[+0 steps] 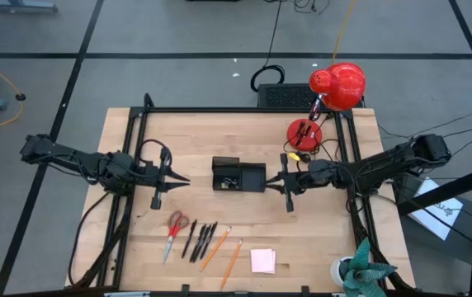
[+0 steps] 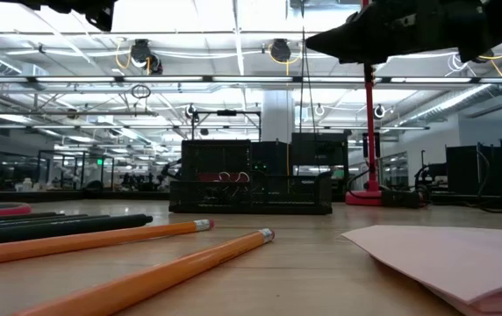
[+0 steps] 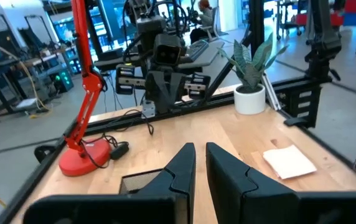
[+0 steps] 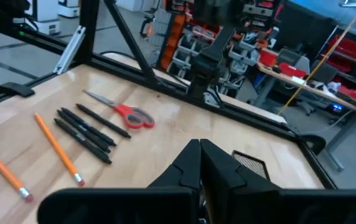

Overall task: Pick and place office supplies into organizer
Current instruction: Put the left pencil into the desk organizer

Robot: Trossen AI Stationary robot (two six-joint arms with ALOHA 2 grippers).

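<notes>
The black organizer (image 1: 238,176) (image 2: 251,189) stands mid-table. Near the front edge lie the red-handled scissors (image 1: 174,229) (image 4: 128,115), black pens (image 1: 200,241) (image 4: 86,134), two orange pencils (image 1: 224,252) (image 2: 137,281) and the pink sticky-note pad (image 1: 262,261) (image 3: 290,162) (image 2: 453,254). My left gripper (image 1: 185,177) (image 3: 200,163) hovers just left of the organizer, slightly open and empty. My right gripper (image 1: 272,180) (image 4: 200,155) hovers just right of it, shut and empty. Both point at the organizer, raised off the table. I can make out the clips and the yellow piece.
A red lamp has its base (image 1: 304,132) (image 3: 84,155) at the far right of the table and its head (image 1: 339,84) beyond the far edge. A potted green plant (image 1: 364,271) (image 3: 251,81) sits at the near right corner. Black frame rails (image 1: 133,165) run along both sides.
</notes>
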